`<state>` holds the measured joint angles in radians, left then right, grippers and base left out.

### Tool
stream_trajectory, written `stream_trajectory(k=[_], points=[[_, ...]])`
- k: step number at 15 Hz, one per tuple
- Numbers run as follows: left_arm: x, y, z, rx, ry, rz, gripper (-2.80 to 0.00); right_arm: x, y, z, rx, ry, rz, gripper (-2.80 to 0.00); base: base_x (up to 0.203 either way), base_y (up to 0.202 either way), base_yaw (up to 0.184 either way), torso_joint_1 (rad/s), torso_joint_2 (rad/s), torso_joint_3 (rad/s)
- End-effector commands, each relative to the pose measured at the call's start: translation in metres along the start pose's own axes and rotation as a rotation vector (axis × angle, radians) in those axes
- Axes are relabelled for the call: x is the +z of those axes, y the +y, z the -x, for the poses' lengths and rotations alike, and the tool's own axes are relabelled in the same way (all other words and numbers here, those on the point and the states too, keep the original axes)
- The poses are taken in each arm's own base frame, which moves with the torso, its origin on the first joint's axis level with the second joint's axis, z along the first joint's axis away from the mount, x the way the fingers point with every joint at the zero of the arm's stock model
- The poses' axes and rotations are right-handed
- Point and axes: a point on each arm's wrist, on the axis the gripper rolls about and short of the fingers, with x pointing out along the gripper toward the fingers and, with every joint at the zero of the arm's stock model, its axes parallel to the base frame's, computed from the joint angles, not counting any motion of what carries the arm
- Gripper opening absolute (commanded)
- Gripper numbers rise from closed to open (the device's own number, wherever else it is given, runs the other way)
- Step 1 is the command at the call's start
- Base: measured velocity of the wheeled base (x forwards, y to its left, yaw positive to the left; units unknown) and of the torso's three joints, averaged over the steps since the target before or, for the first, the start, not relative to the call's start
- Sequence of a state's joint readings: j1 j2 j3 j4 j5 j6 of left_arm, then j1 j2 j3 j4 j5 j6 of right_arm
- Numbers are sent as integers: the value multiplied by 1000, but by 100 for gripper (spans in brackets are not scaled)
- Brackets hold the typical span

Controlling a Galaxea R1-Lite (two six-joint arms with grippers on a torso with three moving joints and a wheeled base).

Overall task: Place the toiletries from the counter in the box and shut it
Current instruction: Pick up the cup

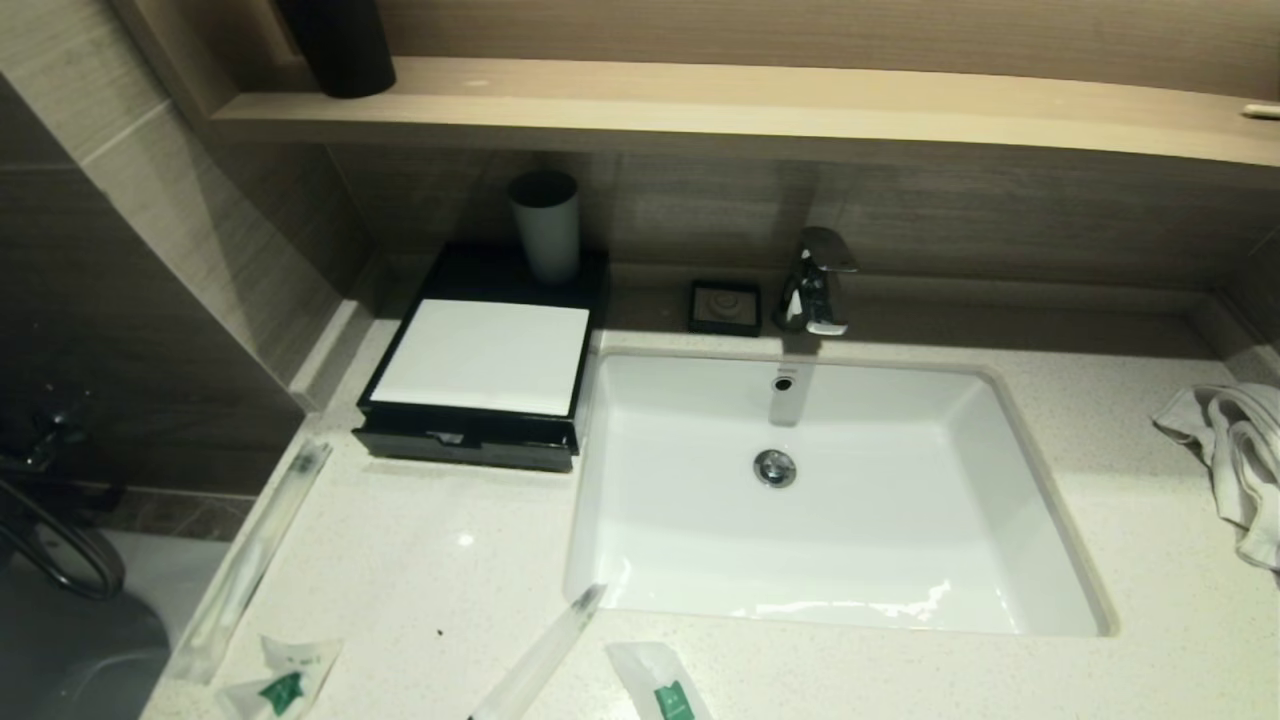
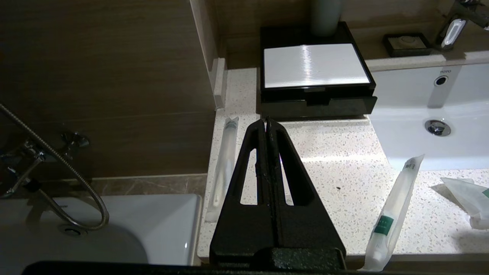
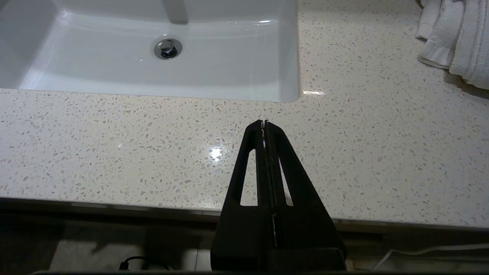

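Left gripper (image 2: 266,121): fingers pressed together, holding nothing, hanging over the near left part of the counter (image 2: 336,152).
Right gripper (image 3: 264,123): fingers pressed together, empty, parked over the near counter edge in front of the sink's (image 1: 830,480) right corner; no toiletries show around it.
Box (image 2: 317,72): straight ahead of the left fingertips, beyond them on the counter, its drawer (image 2: 319,102) facing the fingers and, by the look of it, slightly pulled out.
Long stick (image 2: 223,164): just beside the left fingers on their outer side, along the counter's left edge, long axis running toward the box.
Tube pack (image 2: 393,206): on the sink side of the left fingers and nearer the front edge, long axis leaning toward the sink, green label at its near end.
Sachet (image 2: 468,196): farther out on that same side.
Small sachet (image 1: 285,680): at the front left corner in the head view.
Nearer arm: the left, for the box and every toiletry.
Judgement: the drawer probably has to come further open first, so the fingers would need to part and travel forward to its front.
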<state>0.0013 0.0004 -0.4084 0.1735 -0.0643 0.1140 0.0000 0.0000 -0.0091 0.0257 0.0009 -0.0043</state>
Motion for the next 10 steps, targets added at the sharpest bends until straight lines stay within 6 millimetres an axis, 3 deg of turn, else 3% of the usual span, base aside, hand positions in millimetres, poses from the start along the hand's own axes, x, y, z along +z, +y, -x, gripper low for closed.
stream_trajectory(k=[1,10], points=[[12,1,7,-1,-27,-15,-280,0,0,0,1,0,0,-280,0,0,0,0,0,0],[32,1,23,-28,-45,-119,-280,0,0,0,1,0,0,-280,0,0,0,0,0,0]])
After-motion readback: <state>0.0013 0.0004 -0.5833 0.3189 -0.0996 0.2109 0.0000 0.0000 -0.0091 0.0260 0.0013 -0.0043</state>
